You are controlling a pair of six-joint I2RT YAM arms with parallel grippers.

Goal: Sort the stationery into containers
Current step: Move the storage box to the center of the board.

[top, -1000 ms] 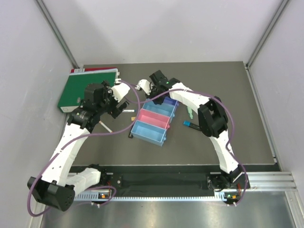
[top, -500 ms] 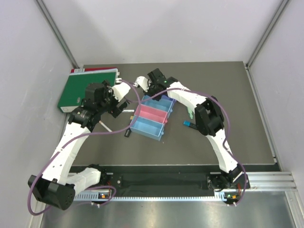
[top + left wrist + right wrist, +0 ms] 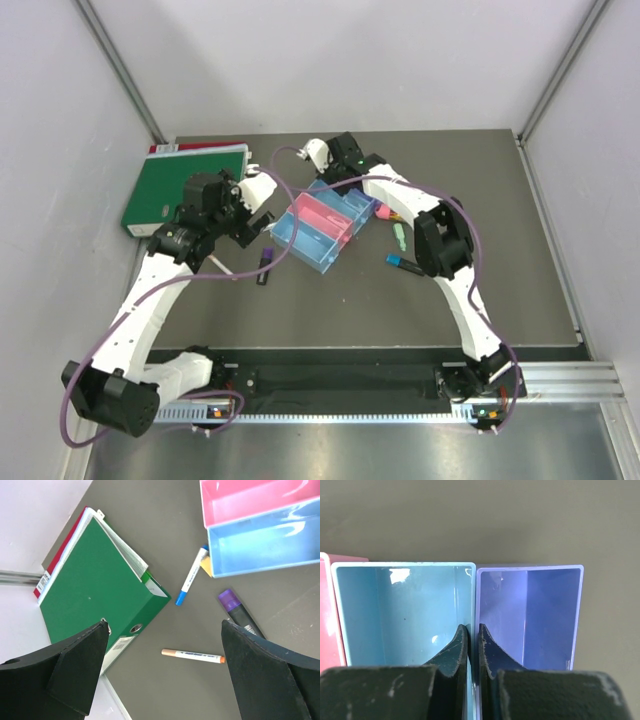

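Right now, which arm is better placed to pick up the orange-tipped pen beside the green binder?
Left. The left pincer hangs open over the orange-tipped pen, holding nothing. The right pincer is shut on the walls between the light blue bin and the purple bin, so it is busy.

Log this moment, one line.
right gripper: shut on bins wall | left gripper: open, above pens | bins: seen parts empty

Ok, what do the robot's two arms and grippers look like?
Both the left arm and right arm have white links with bulky black joints, and a purple cable loops along each. The left gripper has matte black wedge fingers; the right gripper's are dark, curved, scuffed.
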